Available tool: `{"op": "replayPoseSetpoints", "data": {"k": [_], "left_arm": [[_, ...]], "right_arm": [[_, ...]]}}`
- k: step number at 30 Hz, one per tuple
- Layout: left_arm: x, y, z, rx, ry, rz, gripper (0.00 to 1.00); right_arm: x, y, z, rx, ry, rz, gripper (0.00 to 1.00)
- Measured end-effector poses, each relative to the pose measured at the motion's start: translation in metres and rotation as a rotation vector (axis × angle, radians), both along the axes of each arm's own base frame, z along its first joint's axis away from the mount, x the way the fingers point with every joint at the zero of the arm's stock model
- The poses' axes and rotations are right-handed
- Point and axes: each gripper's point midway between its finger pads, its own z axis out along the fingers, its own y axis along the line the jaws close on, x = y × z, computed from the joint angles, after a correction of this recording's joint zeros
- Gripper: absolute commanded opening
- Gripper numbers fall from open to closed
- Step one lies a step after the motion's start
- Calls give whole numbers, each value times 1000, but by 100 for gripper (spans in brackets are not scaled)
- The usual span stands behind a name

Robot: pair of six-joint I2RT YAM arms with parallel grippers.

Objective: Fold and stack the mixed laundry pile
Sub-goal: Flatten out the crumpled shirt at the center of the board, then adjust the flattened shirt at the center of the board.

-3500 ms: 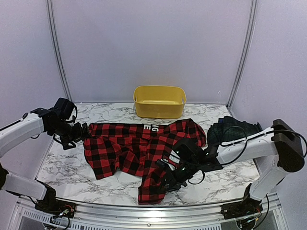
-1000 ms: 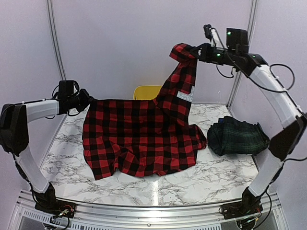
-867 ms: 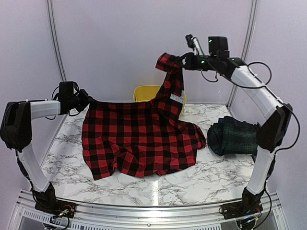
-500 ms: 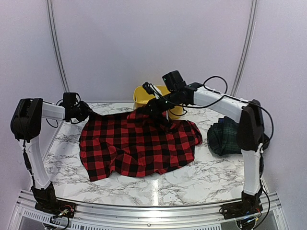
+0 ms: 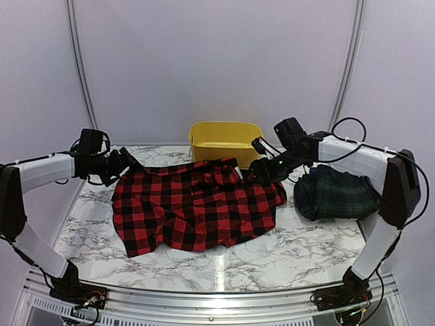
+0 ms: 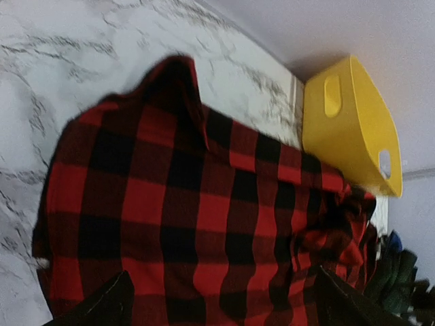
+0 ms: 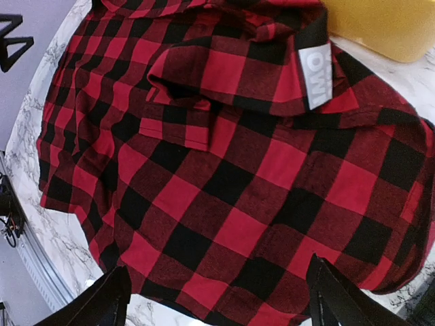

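The red-and-black checked garment (image 5: 197, 207) lies spread on the marble table, its far edge rumpled and its white label (image 7: 315, 68) facing up. My left gripper (image 5: 122, 163) hovers open at the garment's far left corner, holding nothing. At the far right edge my right gripper (image 5: 257, 170) is open too, just above the cloth. In both wrist views the checked cloth (image 6: 190, 204) (image 7: 238, 170) fills the space under the spread fingers (image 6: 102, 305) (image 7: 340, 292). A dark green tartan garment (image 5: 336, 193) lies folded at the right.
A yellow tub (image 5: 225, 142) stands at the back centre, just behind the checked garment; it shows in both wrist views (image 6: 353, 129) (image 7: 387, 24). Bare marble table (image 5: 299, 251) runs along the front. Frame posts stand at the back corners.
The right arm swung down from high with the garment's corner and laid it on the table. Both grippers opened and let go; the cloth now lies rumpled at its far edge.
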Motion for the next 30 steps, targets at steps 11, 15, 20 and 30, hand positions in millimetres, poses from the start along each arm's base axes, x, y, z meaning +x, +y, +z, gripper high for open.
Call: {"op": "replayPoseSetpoints", "data": {"k": [11, 15, 20, 30], "left_arm": [[-117, -70, -99, 81, 374, -278, 55], [-123, -48, -112, 122, 448, -214, 50], [-99, -9, -127, 105, 525, -91, 46], [-45, 25, -79, 185, 375, -39, 99]], "right_arm": [[-29, -20, -119, -50, 249, -33, 74], [-44, -22, -123, -15, 262, -35, 72], [-83, -17, -119, 20, 315, -11, 75], [-26, -33, -48, 36, 189, -124, 77]]}}
